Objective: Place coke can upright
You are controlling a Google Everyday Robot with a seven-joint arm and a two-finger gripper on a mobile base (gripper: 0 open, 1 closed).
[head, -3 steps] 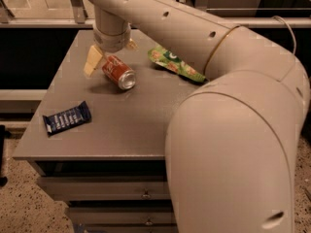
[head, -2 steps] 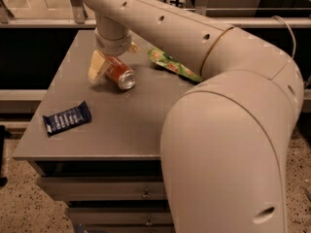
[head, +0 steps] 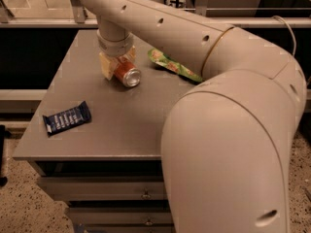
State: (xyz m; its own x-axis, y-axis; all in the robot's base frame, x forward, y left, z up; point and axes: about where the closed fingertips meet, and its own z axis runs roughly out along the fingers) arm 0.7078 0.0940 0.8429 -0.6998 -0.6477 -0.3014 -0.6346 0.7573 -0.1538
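The coke can [head: 126,74] lies on its side on the grey table [head: 121,115], its silver end facing the front right. My gripper [head: 117,63] hangs slightly tilted over the can's far end. One pale yellow finger [head: 106,66] stands at the can's left and another [head: 129,55] behind its right, so the jaws straddle the can. The wrist above hides the can's far end.
A green snack bag [head: 174,65] lies to the right of the can, partly under my arm. A dark blue wrapped bar [head: 66,118] lies near the table's front left edge. My large arm [head: 228,144] covers the table's right side. Drawers sit below the tabletop.
My gripper has come down and shifted right over the can, its fingers now on both sides of it. The can has stayed lying but shifted slightly right.
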